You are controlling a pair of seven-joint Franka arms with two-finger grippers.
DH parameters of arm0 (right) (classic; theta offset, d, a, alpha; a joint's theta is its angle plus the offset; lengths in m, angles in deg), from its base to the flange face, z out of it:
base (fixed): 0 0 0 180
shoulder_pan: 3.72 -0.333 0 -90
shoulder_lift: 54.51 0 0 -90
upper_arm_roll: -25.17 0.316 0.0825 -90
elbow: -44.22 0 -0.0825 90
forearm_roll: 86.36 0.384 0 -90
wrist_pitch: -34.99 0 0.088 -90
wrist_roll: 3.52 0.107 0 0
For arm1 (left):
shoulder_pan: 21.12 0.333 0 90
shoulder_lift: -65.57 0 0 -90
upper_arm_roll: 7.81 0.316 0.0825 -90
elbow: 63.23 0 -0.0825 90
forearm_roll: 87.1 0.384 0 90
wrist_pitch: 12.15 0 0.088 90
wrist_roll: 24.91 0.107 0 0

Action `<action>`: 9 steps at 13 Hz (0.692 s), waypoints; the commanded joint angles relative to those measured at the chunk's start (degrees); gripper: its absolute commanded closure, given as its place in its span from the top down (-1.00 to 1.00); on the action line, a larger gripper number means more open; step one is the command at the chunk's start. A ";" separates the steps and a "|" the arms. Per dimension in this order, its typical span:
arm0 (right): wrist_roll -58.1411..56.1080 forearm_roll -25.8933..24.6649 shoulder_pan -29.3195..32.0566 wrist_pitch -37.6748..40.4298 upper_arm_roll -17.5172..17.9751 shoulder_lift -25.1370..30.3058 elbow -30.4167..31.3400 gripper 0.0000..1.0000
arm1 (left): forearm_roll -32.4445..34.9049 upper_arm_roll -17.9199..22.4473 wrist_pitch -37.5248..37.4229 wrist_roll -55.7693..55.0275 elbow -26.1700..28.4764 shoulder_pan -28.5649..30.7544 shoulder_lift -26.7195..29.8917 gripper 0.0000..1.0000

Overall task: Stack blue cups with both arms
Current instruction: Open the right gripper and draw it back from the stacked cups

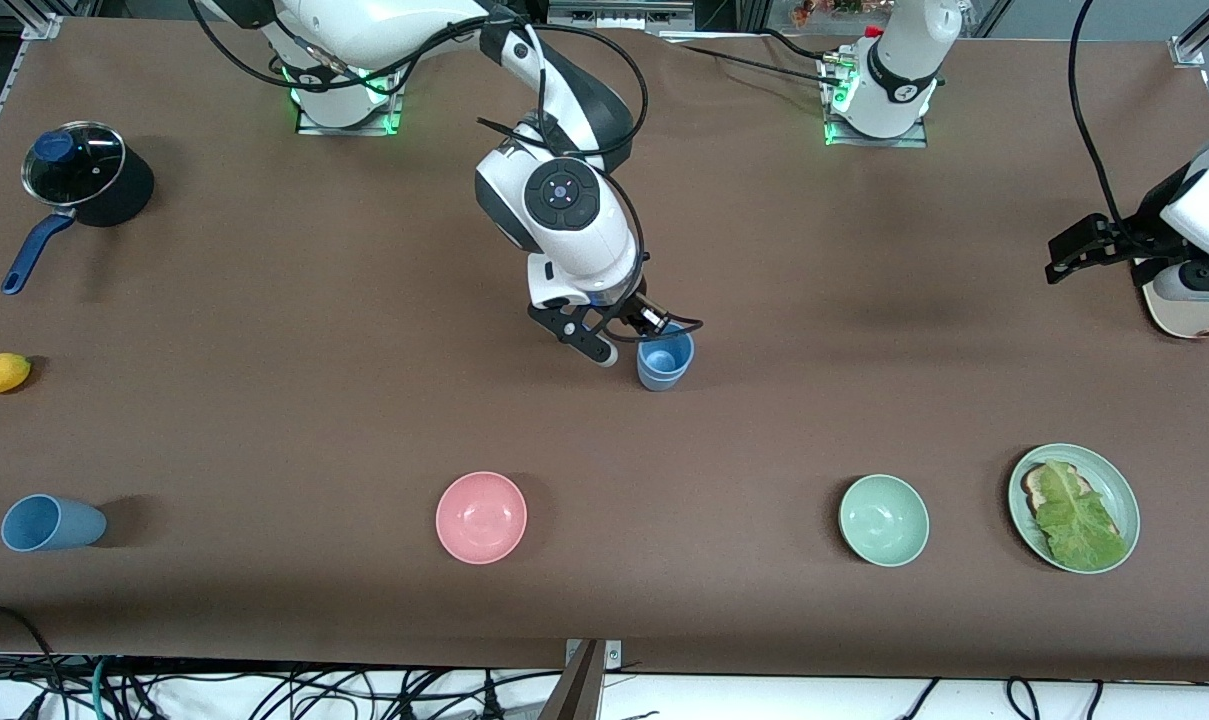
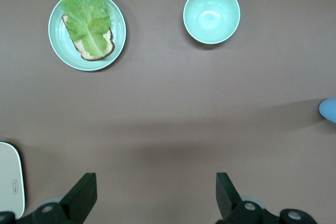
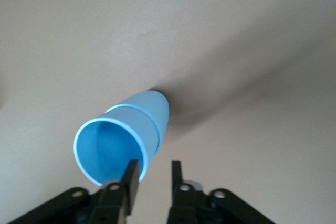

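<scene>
Lying cup: the grey-blue cup [image 1: 52, 523] lies on its side near the front edge at the right arm's end, long axis along the bench [image 1: 264, 420], mouth at 9 o'clock.
Nearer arm: right.
Right tool [image 1: 632, 338]: opening, having let go of the upright sky-blue cup's rim, mid-bench.
Left tool [image 2: 155, 198]: spread, waiting.
</scene>
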 commanded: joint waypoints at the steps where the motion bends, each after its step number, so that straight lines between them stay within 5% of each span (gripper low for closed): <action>1: -0.07 -0.75 0.10 1.50 -0.27 -0.30 -2.15 0.48 | -0.29 0.24 1.00 0.34 -0.85 -0.23 -0.64 1.00; 5: -9.16 -0.57 4.48 6.59 -0.18 2.15 -2.42 0.94 | -0.82 0.24 1.70 0.34 -0.76 -0.32 -0.98 1.00; 9: -30.43 0.04 13.53 17.21 -0.01 6.10 -2.42 0.98 | -0.91 0.24 1.70 0.34 -0.76 -0.32 -0.99 1.00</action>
